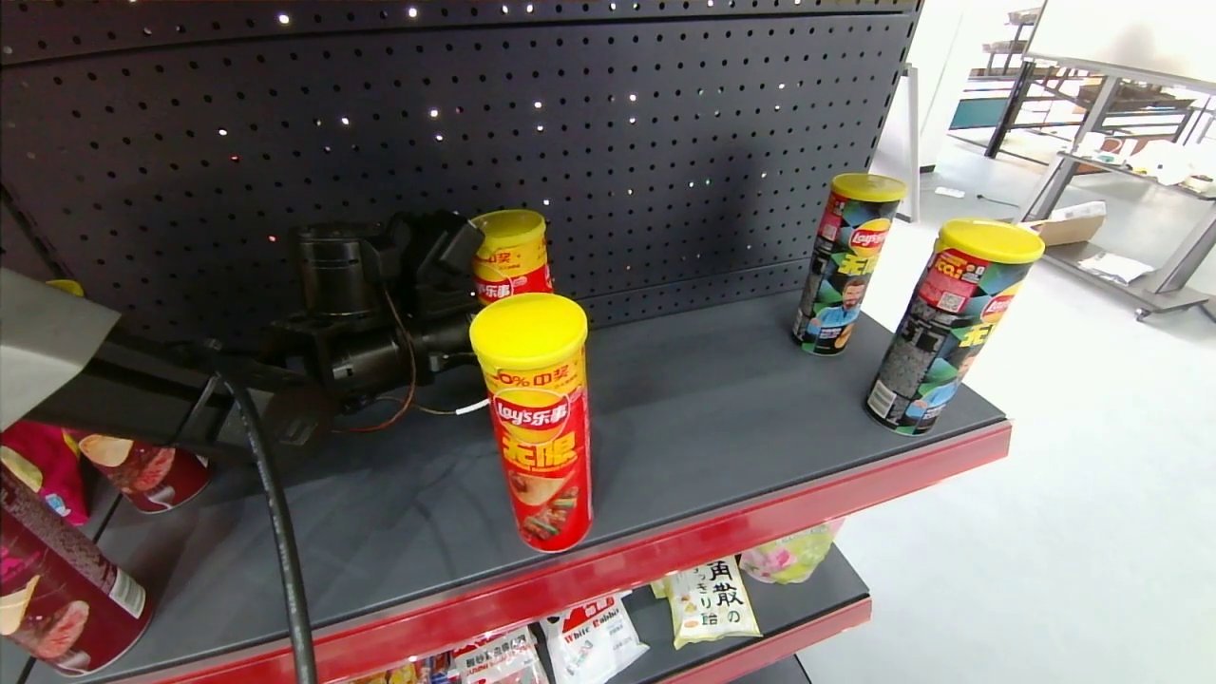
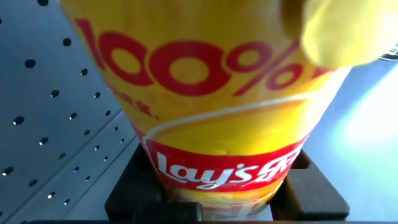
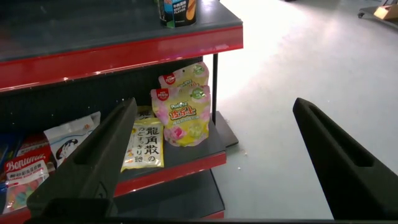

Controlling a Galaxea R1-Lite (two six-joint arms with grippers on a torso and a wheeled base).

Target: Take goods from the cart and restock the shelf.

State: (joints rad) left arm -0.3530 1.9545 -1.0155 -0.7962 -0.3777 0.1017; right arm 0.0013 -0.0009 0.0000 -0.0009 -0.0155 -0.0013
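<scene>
Against the dark pegboard (image 1: 665, 142) at the shelf's (image 1: 722, 418) back, the left hand (image 1: 461, 290) pinches an upright red chip can (image 1: 513, 252) from its left side, directly behind the front can (image 1: 537, 418). The right hand (image 3: 211, 124), fingers spread, hangs well apart by the lower shelf (image 3: 186, 168).

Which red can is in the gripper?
The rear red can, against the pegboard, gripped by the left gripper; the front red can stands free near the shelf edge.

Grey shelf (image 1: 722, 399), red can (image 1: 537, 418) upright near front, two dark cans (image 1: 950, 328) right
</scene>
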